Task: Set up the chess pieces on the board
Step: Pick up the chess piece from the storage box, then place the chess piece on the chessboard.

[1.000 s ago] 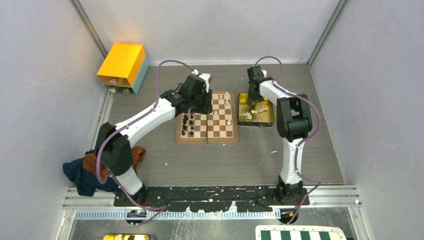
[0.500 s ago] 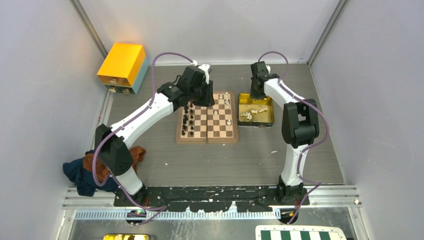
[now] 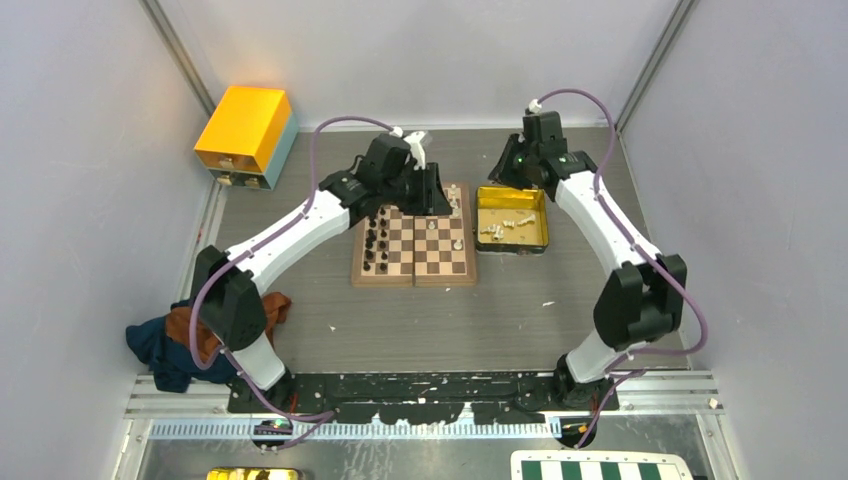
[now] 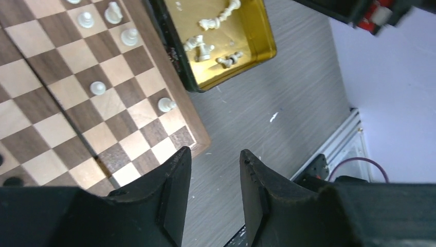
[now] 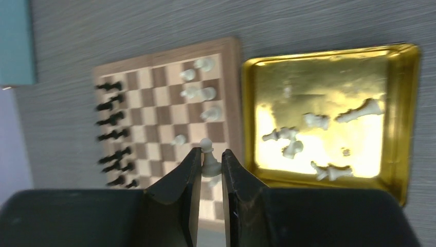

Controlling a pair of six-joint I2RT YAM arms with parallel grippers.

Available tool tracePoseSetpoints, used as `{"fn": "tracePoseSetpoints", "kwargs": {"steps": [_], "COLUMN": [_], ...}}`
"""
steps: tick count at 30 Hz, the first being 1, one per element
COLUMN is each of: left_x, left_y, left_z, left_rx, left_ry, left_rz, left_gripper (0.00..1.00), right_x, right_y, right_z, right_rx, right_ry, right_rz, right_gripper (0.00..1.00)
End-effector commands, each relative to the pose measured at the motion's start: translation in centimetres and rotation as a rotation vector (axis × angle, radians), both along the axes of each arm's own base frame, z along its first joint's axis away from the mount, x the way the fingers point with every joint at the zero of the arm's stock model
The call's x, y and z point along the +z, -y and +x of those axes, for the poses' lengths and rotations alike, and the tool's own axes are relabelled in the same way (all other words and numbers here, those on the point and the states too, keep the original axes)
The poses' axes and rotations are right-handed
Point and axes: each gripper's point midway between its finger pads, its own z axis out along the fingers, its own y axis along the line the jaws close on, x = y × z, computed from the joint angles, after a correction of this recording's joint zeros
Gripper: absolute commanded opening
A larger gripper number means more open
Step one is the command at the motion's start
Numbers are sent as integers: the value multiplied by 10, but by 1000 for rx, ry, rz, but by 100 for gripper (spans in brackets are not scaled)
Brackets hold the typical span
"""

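Observation:
The board lies mid-table, with black chess pieces lined along its left side and a few white ones on its right half. My left gripper hovers over the board's far edge. In the left wrist view this gripper is open, with only bare table between its fingers. My right gripper hangs above the far edge of the gold tray. In the right wrist view it is shut on a white pawn, above the board. Several white pieces lie in the tray.
A yellow box with a teal side stands at the far left. Crumpled dark and orange cloths lie by the left arm's base. A green-and-white checkered board shows at the bottom right edge.
My right gripper has risen out of the tray and swung back and right with the pawn. The left gripper has shifted right along the board's far edge and its jaws have widened.

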Motion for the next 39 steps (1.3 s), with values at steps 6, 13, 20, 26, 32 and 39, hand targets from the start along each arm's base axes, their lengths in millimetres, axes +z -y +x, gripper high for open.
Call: {"fn": "tracePoseSetpoints", "kwargs": {"steps": [6, 13, 20, 26, 32, 39], "left_x": [42, 54, 64, 64, 45, 24], "left_y": [21, 2, -8, -30, -62, -89], "left_z": [8, 16, 18, 22, 19, 14], "left_rx": [-8, 71, 117, 200, 304, 384], "left_ry": [26, -2, -58, -27, 8, 13], "left_rz": [-251, -357, -451, -414, -259, -132], "left_gripper": [43, 43, 45, 45, 45, 45], "right_x": [77, 91, 83, 41, -3, -43], "right_y": [-60, -78, -90, -113, -125, -129], "right_z": [-54, -91, -117, -130, -128, -107], "right_rx": [220, 364, 456, 505, 506, 482], "right_ry": [112, 130, 112, 41, -1, -34], "right_rz": [373, 484, 491, 321, 132, -53], "right_gripper": [1, 1, 1, 1, 1, 1]}}
